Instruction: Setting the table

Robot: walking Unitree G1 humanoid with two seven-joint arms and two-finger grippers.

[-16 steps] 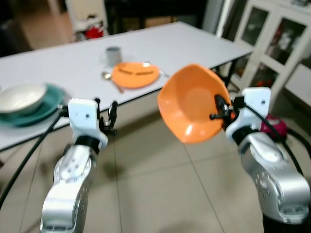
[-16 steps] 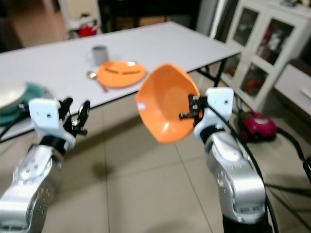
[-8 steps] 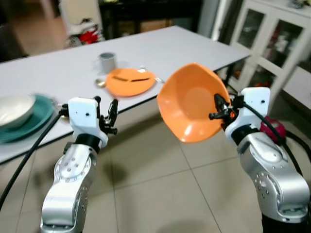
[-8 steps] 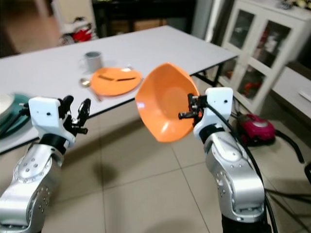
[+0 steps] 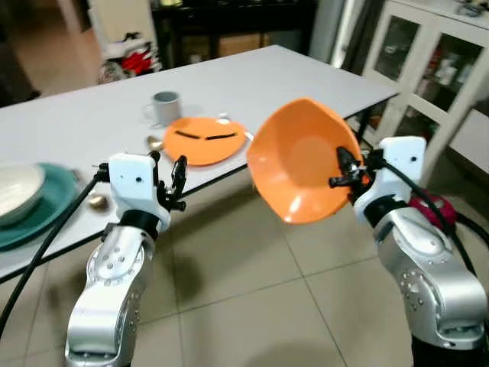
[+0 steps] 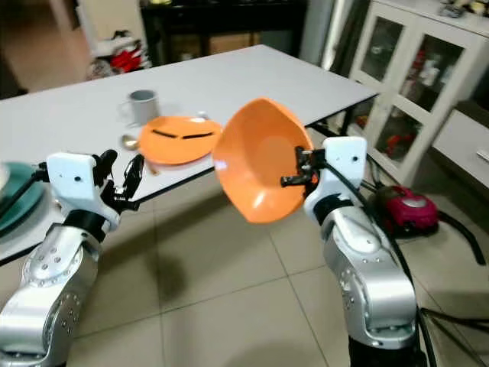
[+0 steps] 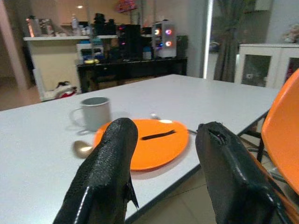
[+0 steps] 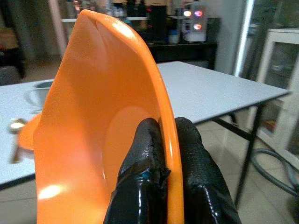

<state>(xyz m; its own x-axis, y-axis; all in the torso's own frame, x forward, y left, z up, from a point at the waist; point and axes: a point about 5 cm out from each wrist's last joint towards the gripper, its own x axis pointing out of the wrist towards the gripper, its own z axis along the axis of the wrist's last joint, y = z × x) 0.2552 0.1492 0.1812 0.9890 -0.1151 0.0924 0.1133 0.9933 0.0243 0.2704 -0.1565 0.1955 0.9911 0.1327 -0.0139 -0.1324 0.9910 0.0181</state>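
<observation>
The right hand (image 5: 341, 170) pinches the rim of an orange bowl (image 5: 299, 163), held tilted in the air near the table (image 5: 306, 73). The left hand (image 5: 173, 183) is open and empty. Judged step: carrying the bowl; next, lower it onto the orange plate (image 5: 205, 139) beside the mug (image 5: 163, 105).

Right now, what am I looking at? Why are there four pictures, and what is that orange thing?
This is a walking robot with two silver arms. Two pictures come from cameras in its head, looking down; the other two come from cameras on its wrists. Its right end effector pinches the rim of an orange bowl, held up on its side above the floor. Its left end effector is open and holds nothing. Ahead stands a white table with an orange plate, a grey mug, a spoon, and a white bowl on a teal plate.
</observation>
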